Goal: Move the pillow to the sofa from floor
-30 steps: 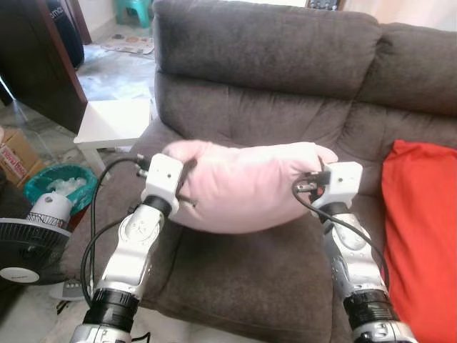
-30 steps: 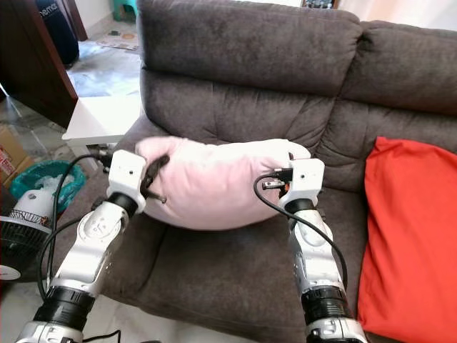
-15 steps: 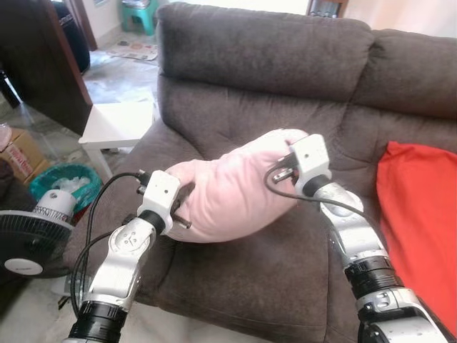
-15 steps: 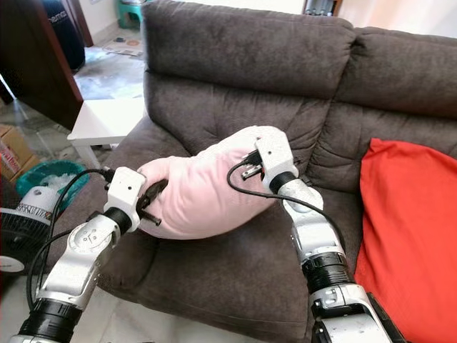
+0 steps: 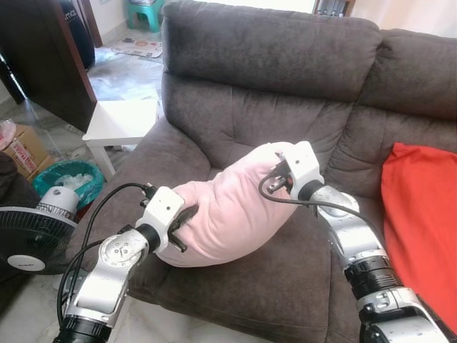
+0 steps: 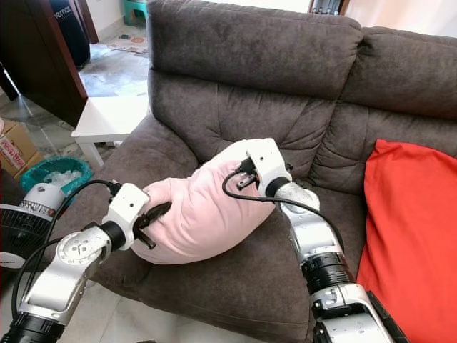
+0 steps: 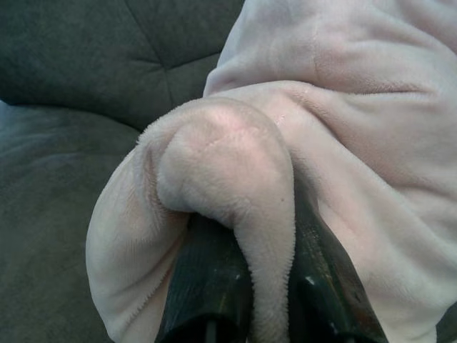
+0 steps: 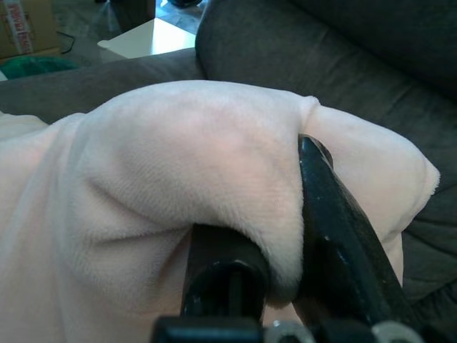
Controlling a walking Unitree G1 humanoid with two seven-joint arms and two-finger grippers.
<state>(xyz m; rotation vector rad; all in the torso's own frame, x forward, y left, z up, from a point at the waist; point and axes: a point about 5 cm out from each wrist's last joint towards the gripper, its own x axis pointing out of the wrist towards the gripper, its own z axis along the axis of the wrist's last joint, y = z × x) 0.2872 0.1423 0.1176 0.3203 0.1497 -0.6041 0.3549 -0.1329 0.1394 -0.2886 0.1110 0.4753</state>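
- Left wrist view: the left gripper [image 7: 250,286] has its two black fingers [image 7: 207,286] clamped on a fold of the pink pillow [image 5: 228,211]; the fingertips are buried in the plush and cannot be seen
- Right wrist view: the right gripper [image 8: 285,236] is pinched on the pillow's other end, one finger [image 8: 335,221] lying along the fabric, the other mostly hidden under a bulge of it
- One pillow, stretched between the two grippers and tilted, its high end at the right gripper [image 5: 282,168] and its low end at the left gripper [image 5: 184,221]; its underside seems to rest on the seat of the grey sofa [image 5: 271,86], though the contact line is hard to make out
- One red cushion [image 5: 421,229] lies on the sofa to the outer side of the right gripper, cut off by the picture's edge
- Beyond the left gripper, off the sofa arm: one white side table [image 5: 121,121], one fan [image 5: 32,232] (partly cut off) and one teal basket [image 5: 71,179] holding something pale and crumpled that cannot be told
- A cardboard box [image 5: 25,146] stands further out, only partly in view
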